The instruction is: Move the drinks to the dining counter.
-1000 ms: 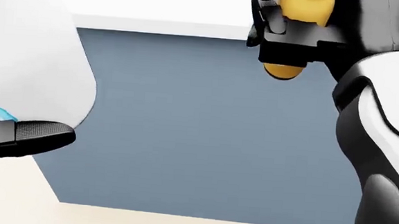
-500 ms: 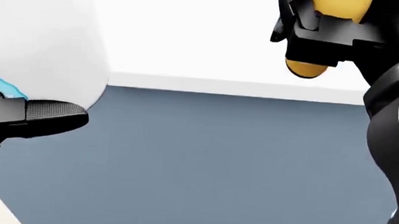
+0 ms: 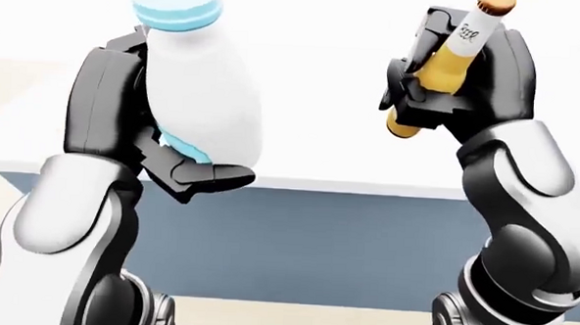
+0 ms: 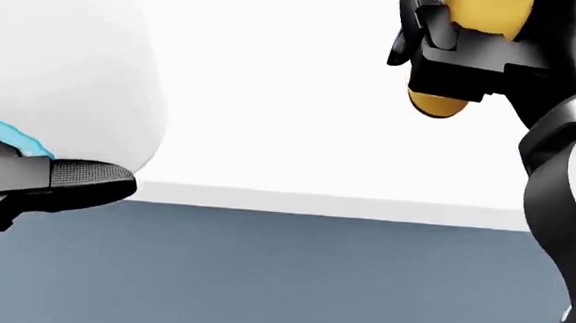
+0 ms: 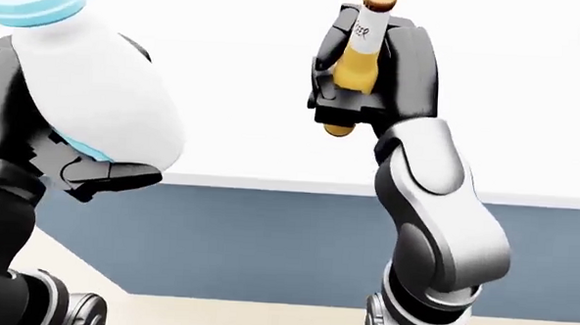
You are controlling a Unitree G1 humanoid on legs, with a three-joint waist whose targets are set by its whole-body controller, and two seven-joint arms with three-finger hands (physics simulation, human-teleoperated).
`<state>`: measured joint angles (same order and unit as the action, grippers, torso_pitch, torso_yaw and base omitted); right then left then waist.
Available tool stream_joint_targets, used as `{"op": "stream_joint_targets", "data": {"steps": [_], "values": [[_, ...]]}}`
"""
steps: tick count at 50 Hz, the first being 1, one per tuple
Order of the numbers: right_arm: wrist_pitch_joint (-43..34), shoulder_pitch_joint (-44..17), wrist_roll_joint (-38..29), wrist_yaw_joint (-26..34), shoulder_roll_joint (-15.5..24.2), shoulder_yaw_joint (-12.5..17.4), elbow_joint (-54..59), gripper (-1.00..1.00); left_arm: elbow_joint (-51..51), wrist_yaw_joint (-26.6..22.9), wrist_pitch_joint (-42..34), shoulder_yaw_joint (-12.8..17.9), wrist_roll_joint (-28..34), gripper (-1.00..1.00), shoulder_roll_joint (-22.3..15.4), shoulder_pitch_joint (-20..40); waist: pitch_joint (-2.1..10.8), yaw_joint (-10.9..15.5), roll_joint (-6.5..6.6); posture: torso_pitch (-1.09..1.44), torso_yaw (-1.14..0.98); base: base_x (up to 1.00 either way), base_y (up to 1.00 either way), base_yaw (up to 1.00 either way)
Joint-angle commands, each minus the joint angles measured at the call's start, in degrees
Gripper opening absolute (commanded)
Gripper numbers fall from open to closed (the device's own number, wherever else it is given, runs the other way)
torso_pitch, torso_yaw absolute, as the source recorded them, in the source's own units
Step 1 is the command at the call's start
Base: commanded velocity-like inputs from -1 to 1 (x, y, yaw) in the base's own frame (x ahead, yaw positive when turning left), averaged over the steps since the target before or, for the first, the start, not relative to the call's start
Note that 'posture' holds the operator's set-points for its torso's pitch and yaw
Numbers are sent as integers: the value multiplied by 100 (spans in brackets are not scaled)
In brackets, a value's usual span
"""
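Observation:
A white milk bottle (image 3: 203, 92) with a pale blue cap and blue label band is held upright at the left of the left-eye view, my left hand (image 3: 159, 138) shut round it. At the upper right, my right hand (image 3: 440, 95) is shut on a yellow beer bottle (image 3: 451, 59) with a brown cap and white neck label. Both bottles hang above the white counter top (image 3: 323, 76), which fills the upper half of the views. In the head view the milk bottle (image 4: 63, 72) fills the left side and the beer bottle's base (image 4: 437, 104) shows at the top right.
The counter's blue-grey side panel (image 3: 316, 244) runs across the lower half, with a white edge strip above it. Cream floor (image 3: 302, 321) shows along the bottom and at the left edge.
The whole picture has shifted: the counter's white edge has dropped lower in the head view and more of the white top shows. Both hands keep their bottles.

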<state>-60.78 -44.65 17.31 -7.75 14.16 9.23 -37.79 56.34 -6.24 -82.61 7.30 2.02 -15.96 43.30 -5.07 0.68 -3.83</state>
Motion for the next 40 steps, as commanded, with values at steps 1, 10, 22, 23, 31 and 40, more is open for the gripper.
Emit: {"op": "stream_joint_targets", "data": {"steps": [1, 10, 22, 23, 31, 40], "values": [[156, -229, 15, 1, 3, -28, -91, -100, 49, 63, 168, 147, 107, -100, -86, 183, 167, 65, -8, 0, 0, 0, 0, 0], [77, -289, 71, -13, 4, -27, -172, -100, 155, 29, -47, 170, 118, -100, -126, 334, 203, -27, 453, 0, 0, 4, 0, 0], [91, -319, 78, -10, 24, -35, -149, -100, 121, 26, -49, 144, 136, -100, -128, 376, 318, -13, 316, 0, 0, 1, 0, 0], [68, -326, 81, -13, 27, -33, -152, -100, 123, 25, -64, 144, 139, -100, -131, 391, 316, -19, 321, 0, 0, 0, 0, 0], [30, -309, 100, 0, 34, -31, -231, -100, 132, 46, 23, 85, 168, -100, -89, 275, 295, -61, 332, 0, 0, 0, 0, 0], [81, -241, 95, -3, 13, -42, -256, -100, -366, 140, 805, -286, 391, -100, 160, -143, 301, -64, 304, 0, 0, 0, 0, 0]]}}
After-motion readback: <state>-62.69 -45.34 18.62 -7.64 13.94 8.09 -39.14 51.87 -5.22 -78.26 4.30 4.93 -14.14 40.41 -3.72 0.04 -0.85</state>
